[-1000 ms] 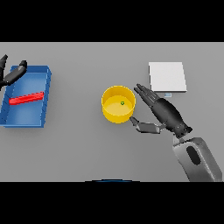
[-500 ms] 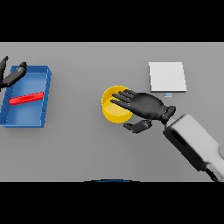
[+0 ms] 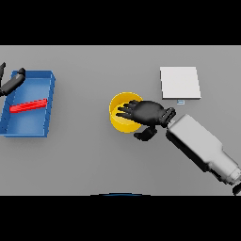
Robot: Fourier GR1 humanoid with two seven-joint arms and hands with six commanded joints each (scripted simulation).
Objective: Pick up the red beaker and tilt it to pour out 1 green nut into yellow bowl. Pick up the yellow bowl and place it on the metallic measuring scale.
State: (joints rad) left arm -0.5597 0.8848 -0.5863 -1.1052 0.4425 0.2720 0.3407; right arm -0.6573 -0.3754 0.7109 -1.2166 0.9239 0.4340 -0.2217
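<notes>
Fingers of the right hand (image 3: 149, 114) reach leftward over the yellow bowl (image 3: 121, 109), spread and only loosely bent, covering the bowl's right half; the thumb hangs below, just off the bowl's lower right rim. Whether the fingers actually touch the rim cannot be told, and nothing shows them closed round it, so the hand reads as released. The palm faces down, and the white and grey forearm runs from the wrist toward the lower right, where the view's edge cuts it off.

The bowl sits upright near the middle of the grey surface (image 3: 94, 160), mouth up, round with no long axis to speak of. Its inside is mostly hidden by the hand, and no nut can be made out in it.

Up and to the right, well apart from the bowl, lies the metallic measuring scale (image 3: 180, 83), a flat pale square.

Far to the left is a blue tray (image 3: 47, 110) holding a red object (image 3: 28, 106) that lies on its side, long axis running left to right with the right end slightly higher. The left hand (image 3: 10, 84) shows at the left edge beside the tray, partly cut off, its fingers relaxed.
</notes>
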